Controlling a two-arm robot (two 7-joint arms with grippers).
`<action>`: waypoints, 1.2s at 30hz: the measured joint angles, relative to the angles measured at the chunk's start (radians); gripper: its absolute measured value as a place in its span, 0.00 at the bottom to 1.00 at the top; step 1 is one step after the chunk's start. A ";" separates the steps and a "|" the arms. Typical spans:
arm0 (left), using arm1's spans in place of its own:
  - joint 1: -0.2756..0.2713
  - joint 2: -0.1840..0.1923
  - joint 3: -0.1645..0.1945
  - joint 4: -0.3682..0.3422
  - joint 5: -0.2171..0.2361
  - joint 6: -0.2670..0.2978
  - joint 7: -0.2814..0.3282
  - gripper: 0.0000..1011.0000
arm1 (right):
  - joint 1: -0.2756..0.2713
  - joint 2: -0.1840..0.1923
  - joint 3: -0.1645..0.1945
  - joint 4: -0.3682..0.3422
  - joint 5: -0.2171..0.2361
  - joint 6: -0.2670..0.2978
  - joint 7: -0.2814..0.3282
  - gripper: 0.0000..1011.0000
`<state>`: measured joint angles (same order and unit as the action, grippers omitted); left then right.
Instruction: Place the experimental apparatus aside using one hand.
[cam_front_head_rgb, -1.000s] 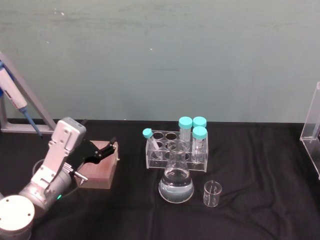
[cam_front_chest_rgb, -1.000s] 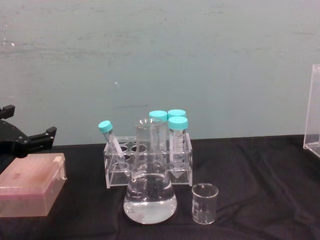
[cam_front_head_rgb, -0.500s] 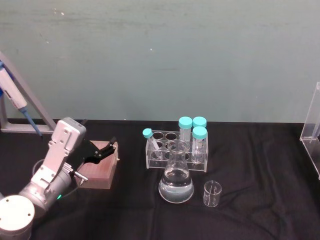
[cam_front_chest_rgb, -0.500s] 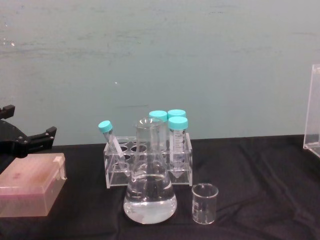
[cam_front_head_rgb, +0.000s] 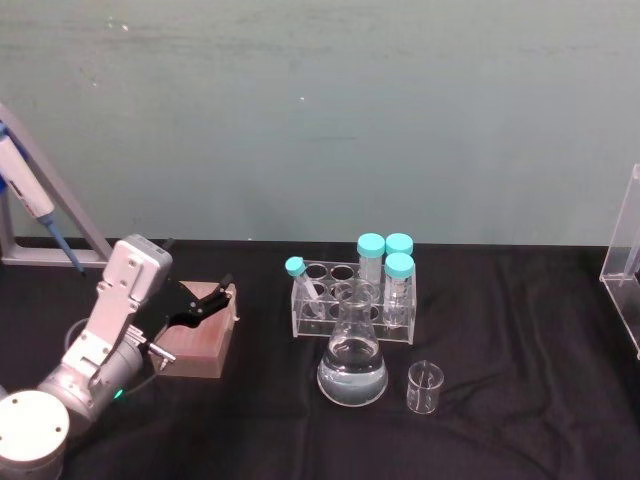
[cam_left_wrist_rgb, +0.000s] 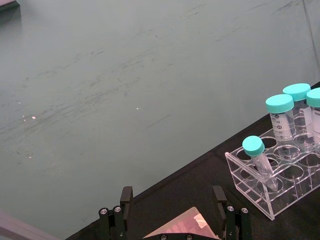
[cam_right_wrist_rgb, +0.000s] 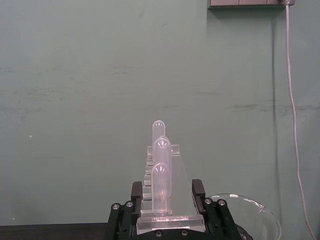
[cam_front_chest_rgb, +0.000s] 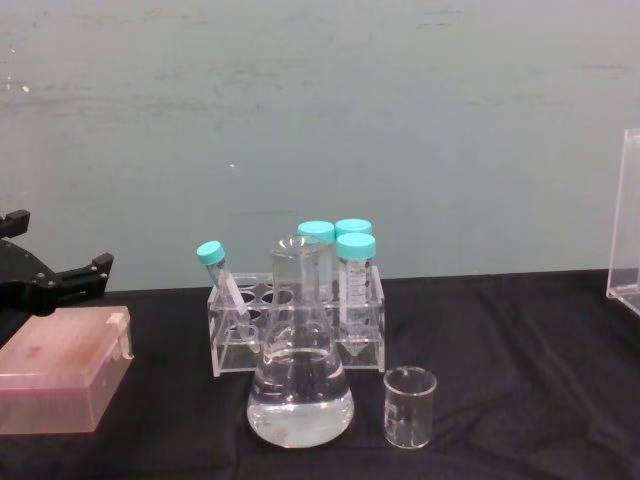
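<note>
On the black table stands a conical glass flask (cam_front_head_rgb: 352, 368) (cam_front_chest_rgb: 300, 385) holding clear liquid. A small empty beaker (cam_front_head_rgb: 424, 388) (cam_front_chest_rgb: 410, 406) sits just to its right. Behind them a clear rack (cam_front_head_rgb: 318, 318) (cam_front_chest_rgb: 232, 345) (cam_left_wrist_rgb: 272, 192) carries several teal-capped tubes. In the right wrist view my right gripper (cam_right_wrist_rgb: 167, 197) is shut on the base of a tall narrow acrylic stand (cam_right_wrist_rgb: 180, 175) with round-topped tubes (cam_right_wrist_rgb: 161, 150). My left gripper (cam_front_head_rgb: 215, 293) (cam_left_wrist_rgb: 172, 200) (cam_front_chest_rgb: 62, 242) hovers open over a pink box (cam_front_head_rgb: 200, 340) (cam_front_chest_rgb: 55, 375), well to the left of the glassware.
A pipette on a grey metal frame (cam_front_head_rgb: 40, 215) stands at the far left. A tall clear acrylic piece (cam_front_head_rgb: 622, 260) (cam_front_chest_rgb: 625, 215) rises at the table's right edge. A glass dish rim (cam_right_wrist_rgb: 245, 212) shows beside the right gripper. A green wall closes the back.
</note>
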<state>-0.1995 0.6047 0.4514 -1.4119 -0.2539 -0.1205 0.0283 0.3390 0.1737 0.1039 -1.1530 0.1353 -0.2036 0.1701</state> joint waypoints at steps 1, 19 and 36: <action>0.000 0.000 0.000 0.000 0.000 0.000 0.000 0.99 | 0.000 0.000 0.000 0.000 0.000 0.000 0.000 0.61; 0.000 0.000 0.000 0.000 0.000 0.000 0.000 0.99 | 0.000 0.000 0.000 0.000 -0.001 0.000 0.000 0.99; 0.000 0.000 0.000 0.000 0.000 0.000 0.000 0.99 | -0.005 0.000 -0.006 -0.010 -0.011 -0.001 -0.004 0.99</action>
<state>-0.1995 0.6047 0.4514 -1.4120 -0.2539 -0.1205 0.0283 0.3343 0.1741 0.0981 -1.1626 0.1244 -0.2042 0.1665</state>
